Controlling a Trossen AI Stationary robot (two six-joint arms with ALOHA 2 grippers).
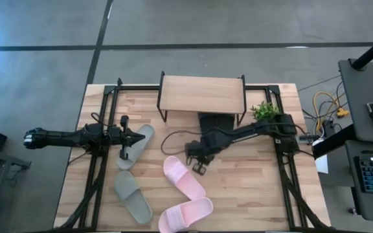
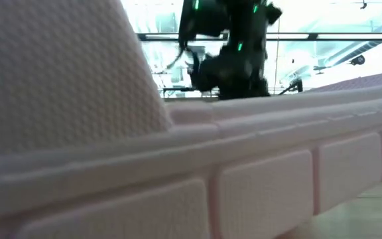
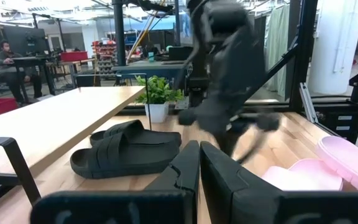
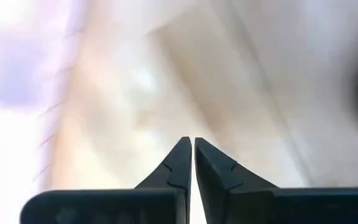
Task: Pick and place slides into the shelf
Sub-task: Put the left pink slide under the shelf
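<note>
The shelf (image 1: 203, 94) stands at the table's far edge, and the black pair (image 1: 215, 123) lies on the tabletop under its front. The same pair (image 3: 126, 152) shows in the left wrist view beside the shelf plank (image 3: 55, 124). One grey-green slide (image 1: 140, 144) lies under my left gripper (image 1: 131, 139), which is shut (image 3: 199, 155) and level above it. The other grey-green slide (image 1: 133, 194) lies nearer. Two pink slides (image 1: 183, 178) (image 1: 186, 213) rest on their soles. My right gripper (image 1: 197, 165), shut (image 4: 193, 144), hovers just beyond the farther pink slide.
A small potted plant (image 1: 264, 111) stands right of the shelf. A black cable (image 1: 173, 137) trails across the wood between the arms. The near pink slide (image 2: 178, 166) fills the low view. Black frame rails (image 1: 99, 162) run along both table sides. A person sits far back (image 3: 5, 59).
</note>
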